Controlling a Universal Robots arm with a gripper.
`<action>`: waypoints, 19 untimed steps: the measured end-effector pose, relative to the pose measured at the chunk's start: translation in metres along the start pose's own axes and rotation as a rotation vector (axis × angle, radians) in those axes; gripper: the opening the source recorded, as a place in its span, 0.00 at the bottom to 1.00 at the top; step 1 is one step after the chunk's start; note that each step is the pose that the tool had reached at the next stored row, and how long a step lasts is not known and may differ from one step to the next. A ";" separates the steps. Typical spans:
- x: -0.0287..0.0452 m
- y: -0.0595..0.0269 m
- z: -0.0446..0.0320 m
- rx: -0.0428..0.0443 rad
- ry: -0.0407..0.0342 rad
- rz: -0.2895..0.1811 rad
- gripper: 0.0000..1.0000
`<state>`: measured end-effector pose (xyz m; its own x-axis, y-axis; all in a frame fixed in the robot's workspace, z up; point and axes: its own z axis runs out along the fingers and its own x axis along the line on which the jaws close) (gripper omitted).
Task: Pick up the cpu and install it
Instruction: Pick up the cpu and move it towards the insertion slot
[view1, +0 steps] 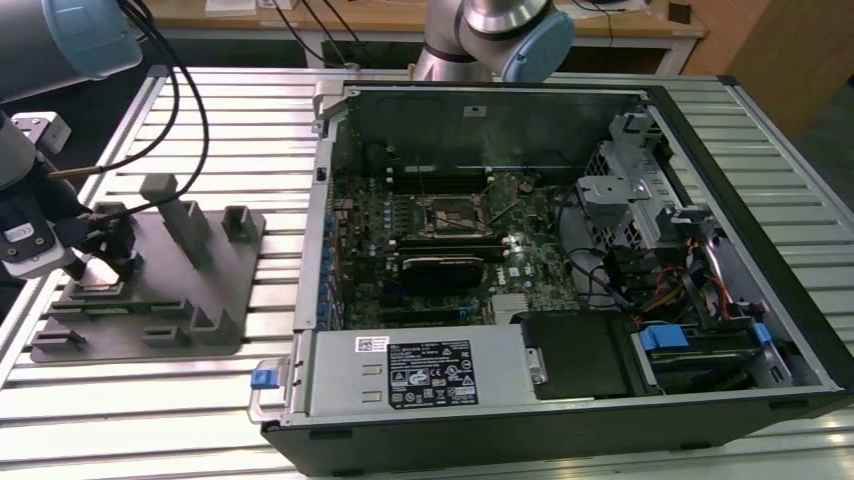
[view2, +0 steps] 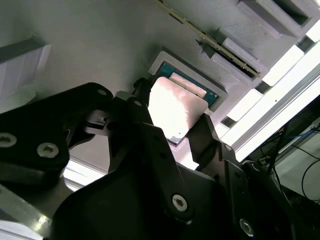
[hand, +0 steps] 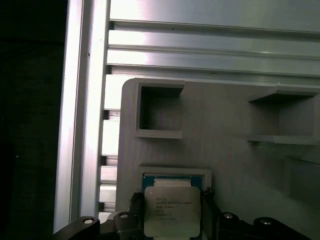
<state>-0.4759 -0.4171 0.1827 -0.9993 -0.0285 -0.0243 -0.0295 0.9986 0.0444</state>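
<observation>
The cpu (hand: 172, 212), a flat square chip with a shiny silver top, lies over a shallow square recess of the grey tray (hand: 225, 130). My gripper (hand: 172, 205) has one black finger against each of two opposite edges of the chip, closing on it. In the second wrist view the cpu (view2: 175, 107) glares bright between the same fingers (view2: 137, 112). In the exterior view my gripper (view1: 100, 265) hangs low over the tray (view1: 200, 300) at the exterior view's left. The black motherboard socket (view1: 447, 215) sits inside the open computer case (view1: 561, 400).
Upright posts (view1: 180, 225) rise from the tray close to my gripper. The case's metal wall (view1: 327, 200) stands between the tray and the motherboard. Black cables (view1: 187, 90) hang from the arm. A second arm's base (view1: 501, 30) stands behind the case on the slatted table (view1: 134, 400).
</observation>
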 end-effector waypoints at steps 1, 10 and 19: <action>0.0000 0.0000 0.0000 0.0000 0.0001 0.000 0.55; 0.0000 0.0001 -0.0025 -0.0001 0.0002 0.000 0.55; -0.0004 0.0008 -0.0176 -0.0017 -0.0001 0.000 0.55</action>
<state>-0.4759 -0.4171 0.2004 -0.9993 -0.0285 -0.0243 -0.0296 0.9985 0.0461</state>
